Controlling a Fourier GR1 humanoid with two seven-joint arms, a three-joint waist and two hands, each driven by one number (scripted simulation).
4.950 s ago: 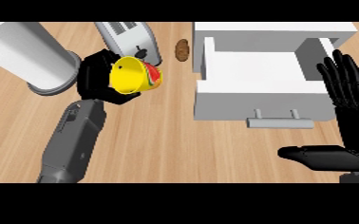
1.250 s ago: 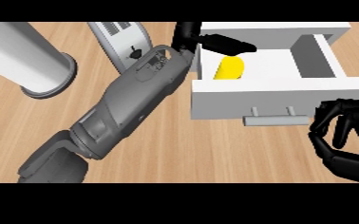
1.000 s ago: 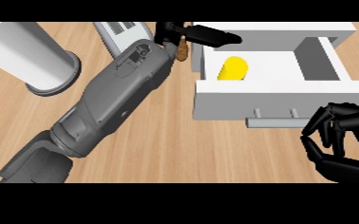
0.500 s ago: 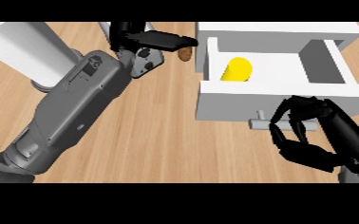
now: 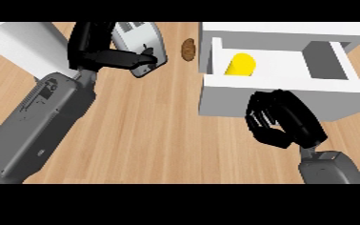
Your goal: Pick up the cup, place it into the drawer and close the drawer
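The yellow cup (image 5: 240, 65) lies on its side inside the open white drawer (image 5: 281, 97), near its left wall. My left hand (image 5: 98, 47) is over the counter to the drawer's left, above the toaster, open and holding nothing. My right hand (image 5: 285, 119) is against the drawer's front panel with its fingers curled, hiding the handle. Whether it grips the handle I cannot tell.
A silver toaster (image 5: 141, 43) stands at the back beside my left hand. A small brown cookie (image 5: 187, 49) lies just left of the drawer. A large grey-white cylinder (image 5: 28, 47) stands at the far left. Bare wooden counter (image 5: 162, 138) spreads across the front.
My left hand has drawn back leftward from the drawer, leaving the cup inside. My right hand has risen from the lower right to the drawer's front panel.
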